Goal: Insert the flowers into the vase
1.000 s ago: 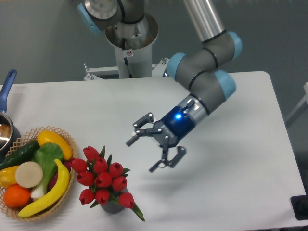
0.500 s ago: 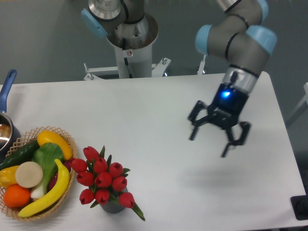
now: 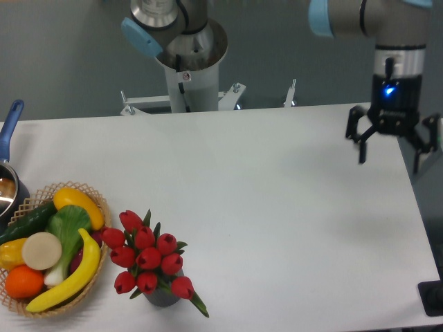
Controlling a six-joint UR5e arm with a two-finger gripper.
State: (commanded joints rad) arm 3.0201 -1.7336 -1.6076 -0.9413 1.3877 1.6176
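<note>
Since the earlier frames, the arm (image 3: 387,28) has been swung away from the middle of the bench (image 3: 277,228) to its far right edge, and the claw (image 3: 393,142) has been carried with it, turned to point down at a slant. Everything else is seen where it was: no other object has been shifted.

Ordered by size, the bench comes first, with most of its white top bare. At its left edge a wicker basket (image 3: 97,200) is found, filled with fruit and vegetables, and behind it part of a metal pot with a blue handle (image 3: 10,124) is cut off by the frame.

Just right of the basket the flowers (image 3: 147,257) are seen standing upright, the red buds bunched together and the leaves spread beneath them. Their stems are held in the vase (image 3: 165,297), of which only a small dark part of the wall is visible under the bunch, near the front edge of the bench.

The claw is held wide apart, with nothing between its fingers, well apart from flowers and vase alike.

The task is judged to be complete as far as can be shown: the bunch is seated in the vase and released. Nothing further appears to be required beyond the arm being parked.
</note>
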